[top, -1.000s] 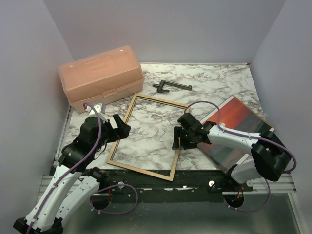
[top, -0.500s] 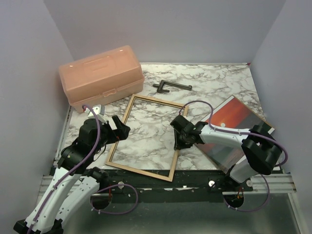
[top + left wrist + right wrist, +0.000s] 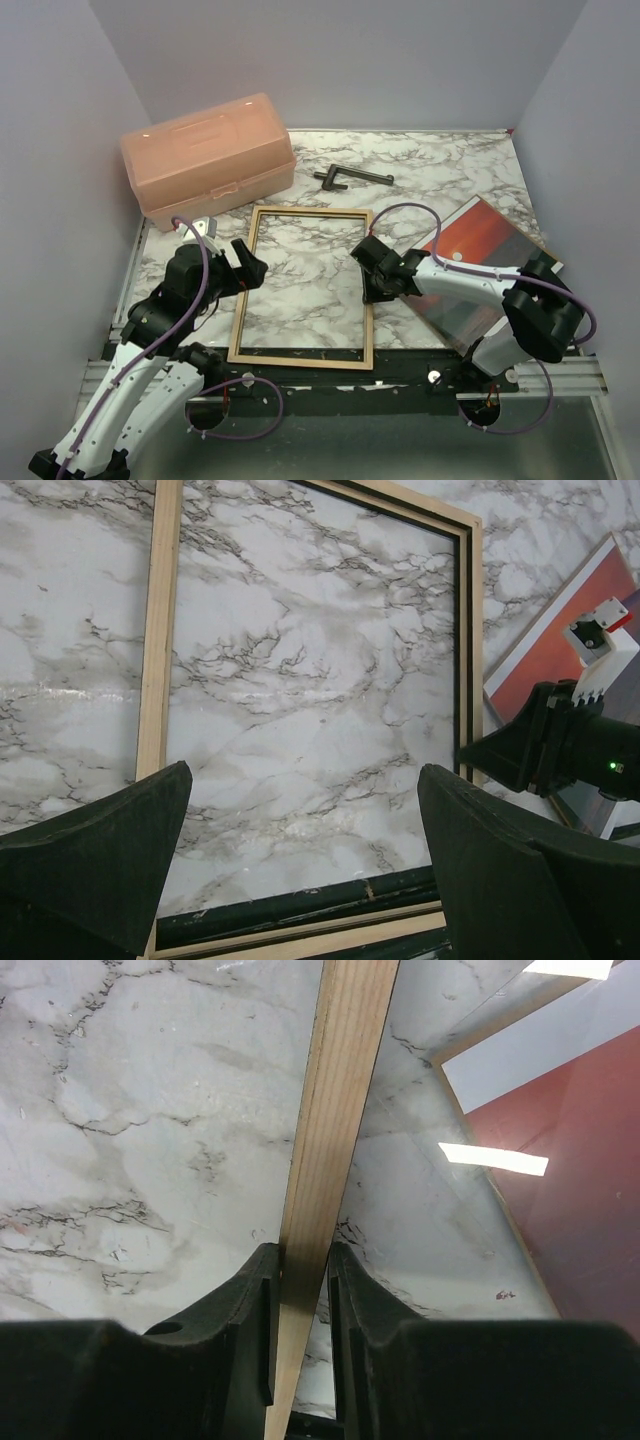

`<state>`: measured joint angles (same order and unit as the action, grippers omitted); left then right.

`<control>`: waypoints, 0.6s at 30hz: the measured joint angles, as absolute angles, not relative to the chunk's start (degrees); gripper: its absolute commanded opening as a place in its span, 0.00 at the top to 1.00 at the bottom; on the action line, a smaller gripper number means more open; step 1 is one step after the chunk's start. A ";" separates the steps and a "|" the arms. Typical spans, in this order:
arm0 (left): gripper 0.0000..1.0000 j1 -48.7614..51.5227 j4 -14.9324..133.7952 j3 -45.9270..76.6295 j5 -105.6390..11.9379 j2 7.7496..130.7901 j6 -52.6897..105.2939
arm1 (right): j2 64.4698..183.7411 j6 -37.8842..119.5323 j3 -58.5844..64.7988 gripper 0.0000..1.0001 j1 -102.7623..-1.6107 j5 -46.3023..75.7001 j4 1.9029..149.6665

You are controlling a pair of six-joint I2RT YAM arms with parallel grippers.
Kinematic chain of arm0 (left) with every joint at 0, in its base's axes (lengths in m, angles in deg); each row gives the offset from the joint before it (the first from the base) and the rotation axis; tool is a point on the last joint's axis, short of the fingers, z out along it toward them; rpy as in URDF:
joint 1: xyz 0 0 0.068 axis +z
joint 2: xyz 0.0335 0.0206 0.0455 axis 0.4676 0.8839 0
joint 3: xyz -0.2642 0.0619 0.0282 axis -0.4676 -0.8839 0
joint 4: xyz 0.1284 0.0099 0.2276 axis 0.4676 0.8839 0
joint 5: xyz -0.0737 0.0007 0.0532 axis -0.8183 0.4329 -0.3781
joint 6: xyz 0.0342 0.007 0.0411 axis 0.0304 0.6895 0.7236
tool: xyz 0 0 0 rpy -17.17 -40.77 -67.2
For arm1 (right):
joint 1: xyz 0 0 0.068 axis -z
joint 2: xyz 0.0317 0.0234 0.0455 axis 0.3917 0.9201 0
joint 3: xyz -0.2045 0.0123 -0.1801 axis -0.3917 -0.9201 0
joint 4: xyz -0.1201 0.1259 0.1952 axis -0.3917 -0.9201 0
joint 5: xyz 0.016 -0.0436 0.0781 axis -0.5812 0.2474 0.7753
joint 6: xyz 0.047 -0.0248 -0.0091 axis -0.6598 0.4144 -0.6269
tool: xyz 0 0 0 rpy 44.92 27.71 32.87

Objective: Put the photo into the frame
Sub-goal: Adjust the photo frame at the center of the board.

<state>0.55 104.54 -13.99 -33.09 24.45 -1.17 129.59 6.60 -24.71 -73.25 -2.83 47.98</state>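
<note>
**Tan wood frame (image 3: 310, 210) clamped on one rail, sunset photo (image 3: 482, 262) waiting outside it**

At the far left, a salmon-pink plastic toolbox (image 3: 208, 160) is sitting on the marble surface (image 3: 450, 165), well apart from the work. Just in front of it, the left gripper (image 3: 245, 268) is hovering over the frame's left rail with its jaws spread wide, holding nothing. Its wrist camera is looking down through the empty opening at bare marble.

The frame is lying flat in the middle of the surface, tan face up and roughly square to the near edge. A small black tool (image 3: 352, 178) is lying beyond its far rail.

To the right, the right gripper (image 3: 300, 1290) is pinching the frame's right rail, its jaws narrow with one finger pressing each side of the wood strip.

Further right, the photo is lying picture side up and tilted, partly under the right arm, just beside the frame but outside it.

As a judgement, the task is only at the setting-up stage. The frame is placed and held, but the photo is untouched. Picking it up, carrying it across and seating it in the opening are all yet to be done.
</note>
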 measured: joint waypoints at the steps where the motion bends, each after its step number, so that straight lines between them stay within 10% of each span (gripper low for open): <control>1: 0.02 0.55 104.54 -14.05 -33.09 24.45 -1.21 | 129.59 6.51 -24.71 0.96 -73.25 -2.94 48.00; 18: 0.01 0.55 104.39 -17.16 -35.34 23.93 -2.59 | 136.76 6.93 -17.33 0.94 -73.25 -3.84 48.22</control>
<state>0.55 104.39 -17.16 -35.34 23.93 -2.59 136.76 6.93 -17.33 -73.25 -3.84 48.22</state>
